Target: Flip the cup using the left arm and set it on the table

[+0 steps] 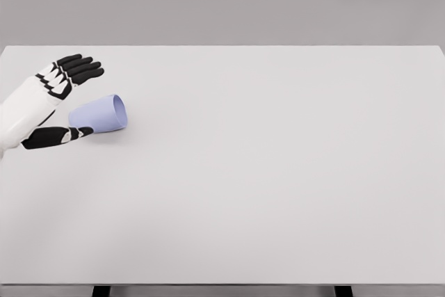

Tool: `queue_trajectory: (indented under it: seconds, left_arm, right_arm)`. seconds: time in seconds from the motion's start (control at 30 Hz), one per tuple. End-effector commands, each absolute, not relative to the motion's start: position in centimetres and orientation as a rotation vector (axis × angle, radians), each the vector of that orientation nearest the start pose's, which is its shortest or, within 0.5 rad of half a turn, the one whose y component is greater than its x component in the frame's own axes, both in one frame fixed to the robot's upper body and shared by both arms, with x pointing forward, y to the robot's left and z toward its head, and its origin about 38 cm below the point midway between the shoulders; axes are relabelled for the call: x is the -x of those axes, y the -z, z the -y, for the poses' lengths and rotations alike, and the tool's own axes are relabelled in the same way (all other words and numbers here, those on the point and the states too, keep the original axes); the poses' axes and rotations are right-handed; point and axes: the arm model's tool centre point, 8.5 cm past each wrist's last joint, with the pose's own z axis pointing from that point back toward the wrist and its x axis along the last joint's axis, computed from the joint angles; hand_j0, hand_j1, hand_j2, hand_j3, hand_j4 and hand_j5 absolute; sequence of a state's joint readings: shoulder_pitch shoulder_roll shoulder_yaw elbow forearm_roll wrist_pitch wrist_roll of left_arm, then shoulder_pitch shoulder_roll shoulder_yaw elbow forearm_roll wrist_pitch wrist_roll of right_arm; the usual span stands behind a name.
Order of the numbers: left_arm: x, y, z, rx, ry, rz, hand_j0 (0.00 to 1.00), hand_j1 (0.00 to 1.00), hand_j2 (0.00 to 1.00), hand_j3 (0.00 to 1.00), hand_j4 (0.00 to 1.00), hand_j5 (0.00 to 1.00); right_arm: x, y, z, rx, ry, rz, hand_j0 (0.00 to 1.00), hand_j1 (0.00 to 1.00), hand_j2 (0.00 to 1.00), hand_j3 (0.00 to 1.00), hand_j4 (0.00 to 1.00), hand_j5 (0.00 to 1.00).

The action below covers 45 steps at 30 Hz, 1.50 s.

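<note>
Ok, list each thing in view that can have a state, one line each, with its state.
cup: lying on its side on the table, open mouth facing right, not yet upright.
left hand: open, fingers spread above the cup, thumb below it; contact cannot be told.
table: white, bearing the cup near its left side.
right hand: not in view.

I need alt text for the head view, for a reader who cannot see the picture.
A pale lilac cup lies on its side on a white table, near its left edge, open end toward the right. The robot's left hand is open around the cup's base, fingers above and thumb below. The right arm is not in view.
</note>
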<state>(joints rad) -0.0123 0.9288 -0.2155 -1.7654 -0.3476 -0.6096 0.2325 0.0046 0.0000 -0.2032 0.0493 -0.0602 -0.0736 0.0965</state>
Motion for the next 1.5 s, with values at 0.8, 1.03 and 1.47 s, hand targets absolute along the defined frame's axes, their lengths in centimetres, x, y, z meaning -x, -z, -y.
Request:
queue_trajectory:
  seconds: [0.8,1.03,1.47]
  left_arm:
    - [-35.3,-29.1,-35.7,-0.227,1.795,1.62,0.96,0.96,0.96,0.96,0.96,0.96]
    - [-41.4,-28.3,-34.4,-0.253,1.221,1.361,1.0,1.0,1.0,1.0,1.0,1.0]
    - [-41.1,-23.0,-32.8,-0.184,1.216,1.141,1.0,1.0,1.0,1.0,1.0,1.0]
  right_arm:
    - [1.2,26.1,26.2,-0.003,0.258,0.039,1.0,1.0,1.0,1.0,1.0,1.0]
    - [1.2,26.1,26.2,-0.003,0.26,0.039,1.0,1.0,1.0,1.0,1.0,1.0]
    - [1.2,26.1,26.2,-0.003,0.26,0.039,1.0,1.0,1.0,1.0,1.0,1.0]
